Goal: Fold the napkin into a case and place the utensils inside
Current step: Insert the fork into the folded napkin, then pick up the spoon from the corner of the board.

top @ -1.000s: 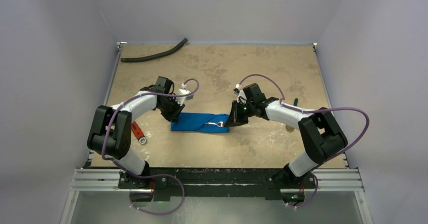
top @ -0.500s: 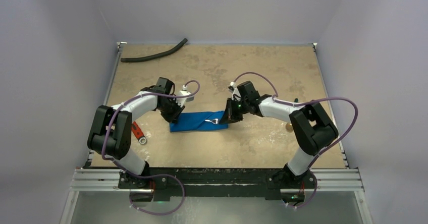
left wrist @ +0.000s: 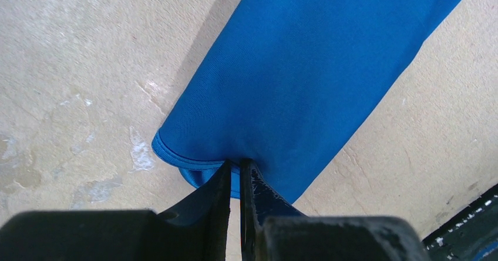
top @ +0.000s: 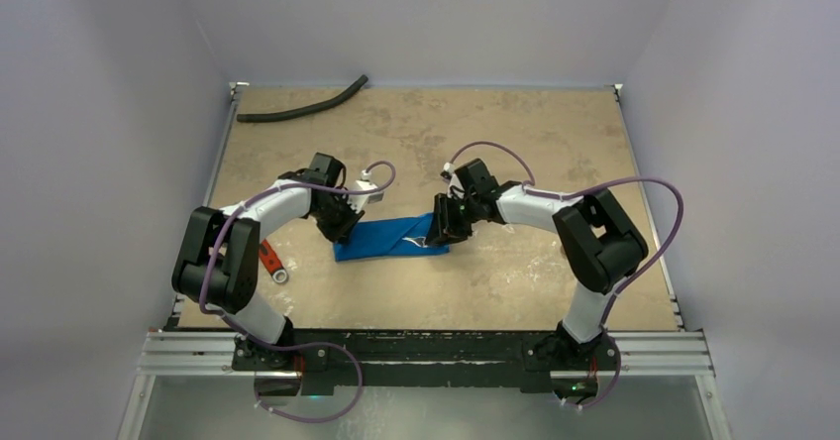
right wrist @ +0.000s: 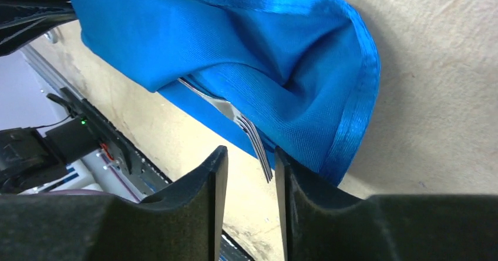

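The blue napkin (top: 388, 239) lies folded as a narrow case between my two arms. My left gripper (left wrist: 235, 162) is shut on the hem at its left end (left wrist: 194, 161), pinching the cloth. A silver fork (right wrist: 246, 129) sticks out of the case's open right end (right wrist: 329, 67), its handle hidden inside the cloth. My right gripper (right wrist: 246, 152) is open at that end. The fork's tines lie between its fingers, close to the right finger (right wrist: 293, 173). In the top view the left gripper (top: 342, 227) and right gripper (top: 441, 232) stand at the two ends of the case.
A long black hose (top: 302, 108) lies at the table's far left. A red-handled wrench (top: 270, 260) rests by the left arm's elbow. The metal rail (top: 426, 351) runs along the near edge.
My right gripper has moved left towards the case, sliding the fork deeper into it, and has opened off the fork. The left gripper keeps its pinch on the cloth.
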